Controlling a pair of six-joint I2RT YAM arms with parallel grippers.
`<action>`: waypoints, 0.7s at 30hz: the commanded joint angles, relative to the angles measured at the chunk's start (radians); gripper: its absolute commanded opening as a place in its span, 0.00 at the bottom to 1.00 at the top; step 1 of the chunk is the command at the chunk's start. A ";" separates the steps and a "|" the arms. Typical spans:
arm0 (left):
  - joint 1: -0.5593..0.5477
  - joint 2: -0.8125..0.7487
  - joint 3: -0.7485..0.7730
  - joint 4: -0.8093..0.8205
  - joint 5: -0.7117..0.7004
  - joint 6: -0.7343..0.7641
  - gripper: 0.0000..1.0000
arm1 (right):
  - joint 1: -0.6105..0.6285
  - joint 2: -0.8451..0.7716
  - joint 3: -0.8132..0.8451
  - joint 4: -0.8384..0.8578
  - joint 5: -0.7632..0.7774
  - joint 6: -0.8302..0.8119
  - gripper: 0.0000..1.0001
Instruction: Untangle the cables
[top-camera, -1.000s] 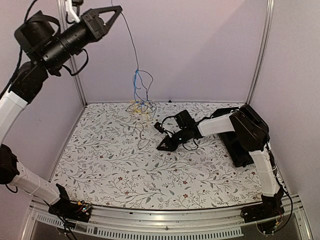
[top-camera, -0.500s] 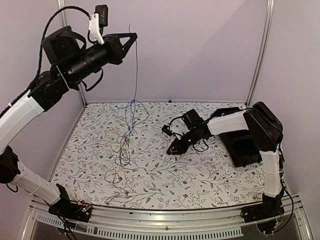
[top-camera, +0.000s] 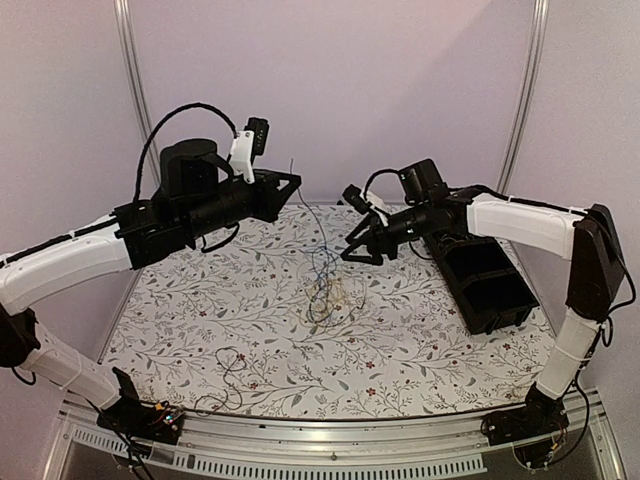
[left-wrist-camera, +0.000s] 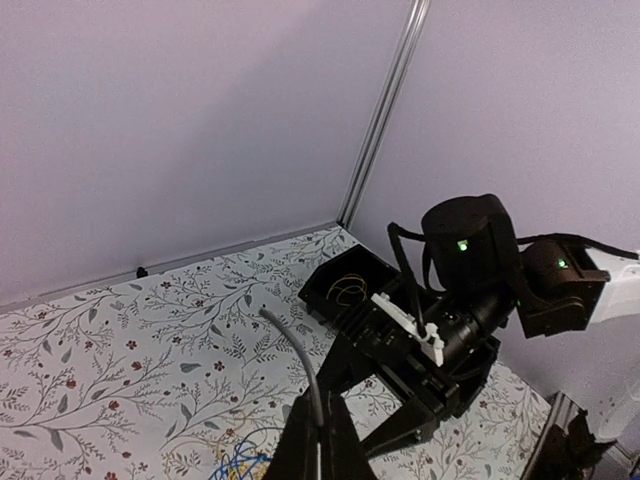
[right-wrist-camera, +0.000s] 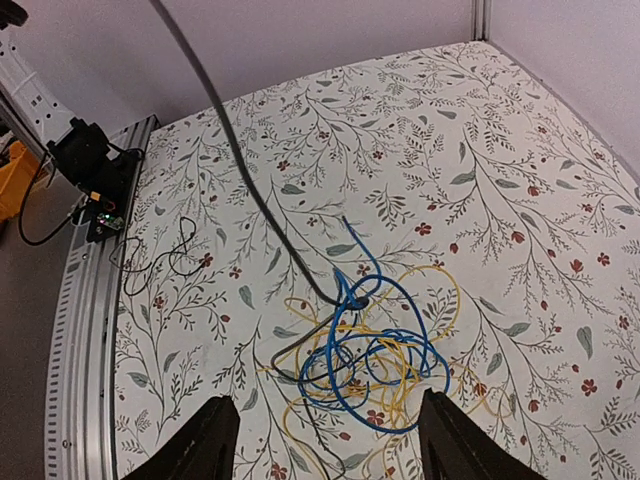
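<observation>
The cables (top-camera: 325, 292) lie as a small blue, yellow and dark tangle on the floral table (top-camera: 400, 350), near its middle. One dark grey cable (top-camera: 308, 215) rises from the tangle to my left gripper (top-camera: 297, 182), which is shut on it, its short end sticking up past the tips. In the left wrist view the fingers (left-wrist-camera: 300, 445) pinch that grey cable (left-wrist-camera: 300, 355) in the gripper (left-wrist-camera: 318, 432). My right gripper (top-camera: 360, 250) hovers open just right of the tangle. From its wrist view, the tangle (right-wrist-camera: 375, 350) lies below and between the gripper's (right-wrist-camera: 326, 398) spread jaws, untouched.
A black bin (top-camera: 485, 280) stands at the right, with a yellow wire (left-wrist-camera: 345, 290) coiled inside. A loose thin black wire (top-camera: 230, 365) lies near the front left, by the metal rail (right-wrist-camera: 90, 300). Lilac walls and posts close the back and sides.
My left arm swung down and right with the cable, and the hanging tangle came to rest mid-table. My right arm rose from the table toward the tangle and its jaws opened.
</observation>
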 joint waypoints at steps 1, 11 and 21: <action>-0.007 -0.004 0.007 0.078 0.024 -0.031 0.00 | 0.015 0.038 0.088 -0.030 -0.073 0.018 0.69; -0.007 -0.003 0.018 0.083 0.044 -0.051 0.00 | 0.082 0.218 0.212 0.088 -0.115 0.092 0.69; -0.015 -0.009 0.182 0.022 0.105 -0.039 0.00 | 0.089 0.372 0.183 0.257 -0.143 0.243 0.08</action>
